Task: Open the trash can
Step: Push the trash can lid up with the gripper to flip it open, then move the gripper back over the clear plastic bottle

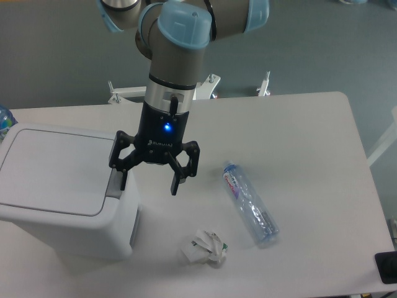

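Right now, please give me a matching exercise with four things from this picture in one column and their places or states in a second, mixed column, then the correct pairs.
Column 1
1. trash can
2. gripper
3. plastic bottle
4. crumpled paper

Column 2
A. lying on its side on the table, right of the gripper
B. open, one finger over the grey tab
C. at the left of the table, lid shut
D. near the front edge of the table, between bin and bottle

Pairs: 1-C, 2-B, 3-A, 4-D
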`<action>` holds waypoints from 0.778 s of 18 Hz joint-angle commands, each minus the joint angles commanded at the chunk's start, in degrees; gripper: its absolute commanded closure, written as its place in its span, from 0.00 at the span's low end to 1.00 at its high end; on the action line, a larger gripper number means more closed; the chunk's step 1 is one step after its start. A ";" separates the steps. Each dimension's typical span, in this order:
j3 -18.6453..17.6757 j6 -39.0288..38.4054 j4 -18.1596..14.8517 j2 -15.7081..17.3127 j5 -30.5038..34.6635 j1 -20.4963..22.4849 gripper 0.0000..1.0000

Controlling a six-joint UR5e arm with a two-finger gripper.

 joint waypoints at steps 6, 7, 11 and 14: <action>-0.09 0.00 0.00 -0.09 0.00 -0.09 0.00; 0.00 0.00 0.00 0.00 0.00 -0.09 0.00; 0.00 -0.17 0.00 0.00 0.00 -0.09 0.00; 1.05 -0.18 0.00 0.09 0.00 0.00 0.00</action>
